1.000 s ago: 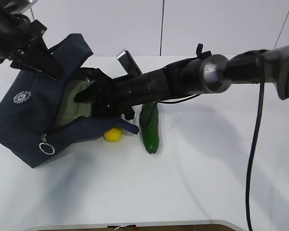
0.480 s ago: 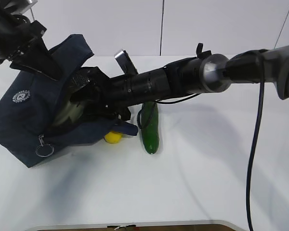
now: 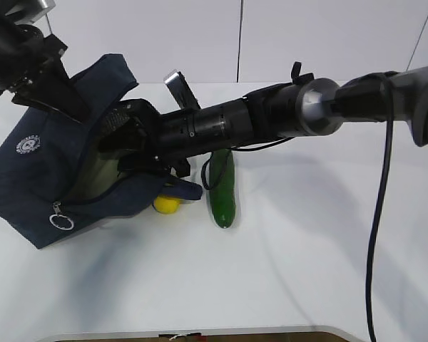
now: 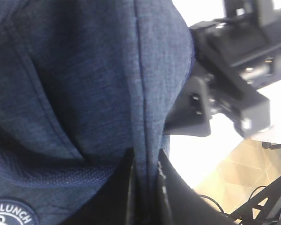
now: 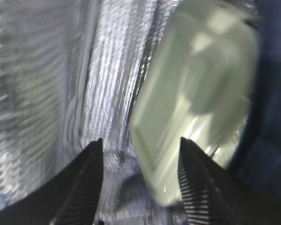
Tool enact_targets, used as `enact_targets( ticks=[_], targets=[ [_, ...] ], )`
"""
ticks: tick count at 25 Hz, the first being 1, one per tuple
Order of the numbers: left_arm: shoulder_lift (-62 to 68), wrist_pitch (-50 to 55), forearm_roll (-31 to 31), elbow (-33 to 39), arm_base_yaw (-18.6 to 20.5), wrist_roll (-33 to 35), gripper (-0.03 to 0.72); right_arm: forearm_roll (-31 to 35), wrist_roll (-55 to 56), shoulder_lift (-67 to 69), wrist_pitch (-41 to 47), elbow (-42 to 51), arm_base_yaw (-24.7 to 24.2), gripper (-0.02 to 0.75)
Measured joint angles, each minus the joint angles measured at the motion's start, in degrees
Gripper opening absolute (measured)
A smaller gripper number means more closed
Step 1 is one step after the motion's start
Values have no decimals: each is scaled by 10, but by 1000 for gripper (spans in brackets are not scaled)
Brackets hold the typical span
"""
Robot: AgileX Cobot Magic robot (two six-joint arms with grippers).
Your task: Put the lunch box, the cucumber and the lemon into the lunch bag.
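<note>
Lunch bag (image 3: 36, 178): dark navy fabric, fine heathered weave; round white printed badge on its side; silver metal ring pull (image 3: 57, 221) at its lower edge. Bag lining (image 5: 47, 93): silvery, ribbed, reflective. Lunch box (image 5: 196, 98) inside bag: pale sage-green lid. Lemon (image 3: 167, 205) beside bag: bright yellow. Cucumber (image 3: 220, 191) beyond lemon from bag: dark glossy green. Table (image 3: 285, 271) under bag: plain white.
</note>
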Motion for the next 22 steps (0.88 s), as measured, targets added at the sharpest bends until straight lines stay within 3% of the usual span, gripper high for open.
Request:
enact_targets(
  ticks=[7, 17, 22],
  targets=[
    [0, 2, 2, 0, 0, 0, 11, -69, 8, -18, 2, -19, -2, 412],
    [0, 3, 3, 0, 0, 0, 11, -266, 93, -83, -1, -23, -10, 410],
    [0, 3, 3, 0, 0, 0, 11, -405, 168, -122, -2, -23, -10, 408]
  ],
)
